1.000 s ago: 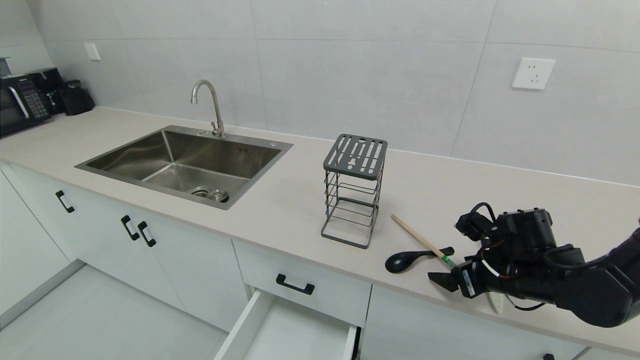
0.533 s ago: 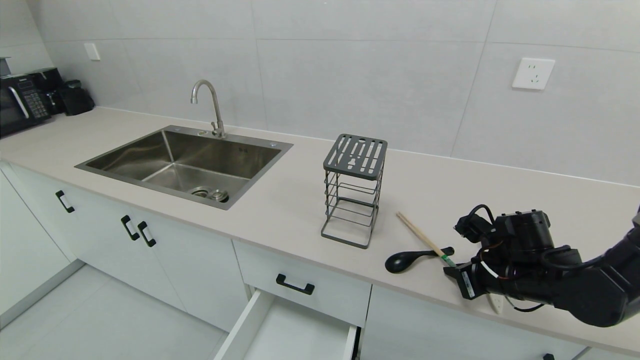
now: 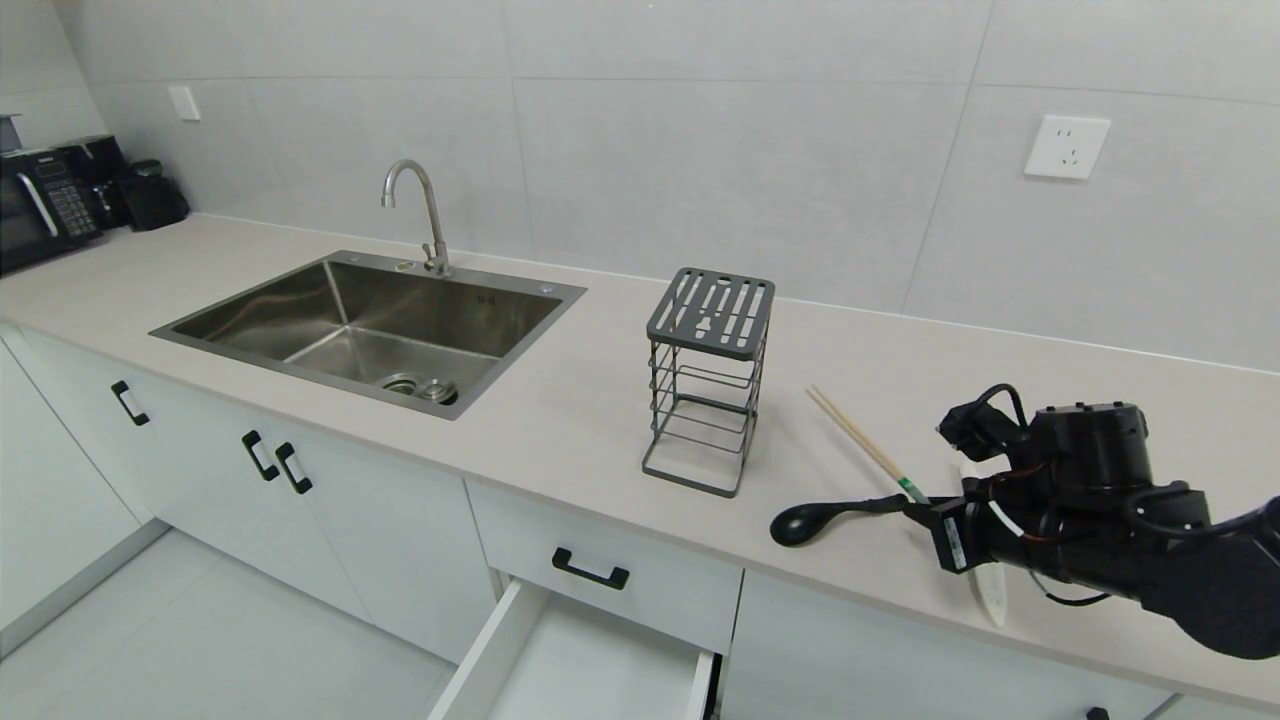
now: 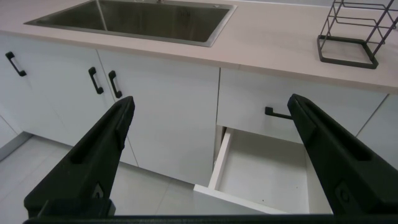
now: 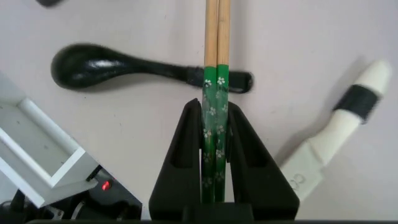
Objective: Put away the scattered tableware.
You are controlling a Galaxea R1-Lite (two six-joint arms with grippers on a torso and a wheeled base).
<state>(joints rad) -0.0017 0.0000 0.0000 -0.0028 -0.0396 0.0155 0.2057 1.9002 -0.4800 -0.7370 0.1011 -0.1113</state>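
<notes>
Head view first: the right gripper (image 3: pixel 922 505) hovers low over the table (image 3: pixel 560 420), near its front edge, its fingers clamped on the green-painted ends of the chopsticks (image 3: pixel 860 440). The pale wooden shafts slant away toward the slotted rack (image 3: pixel 708 380), which stands upright and well apart. Just beside the gripper lies the black spoon (image 3: pixel 815 518), its handle touching or nearly touching the fingers, and a white utensil (image 3: pixel 990 600) rests by the table's front edge under the arm. Below, a drawer (image 3: pixel 590 670) stands open. Over to the left wrist view: the left gripper (image 4: pixel 211 106) hangs in front of the cabinets with fingers spread wide, holding nothing. Now the right wrist view, and here's the detail: both sticks sit side by side, parallel and pinched squarely between the closed fingers, the green flowered band right in the grip. They look slim, smooth and prone to scissoring. To do this step well, I'd say keep the pinch firm, lift clear of the spoon handle, tip the pair upright with the plain ends down, then line them over one slot in the rack's top before lowering. Rush it and one stick could slide out or catch the plate.
</notes>
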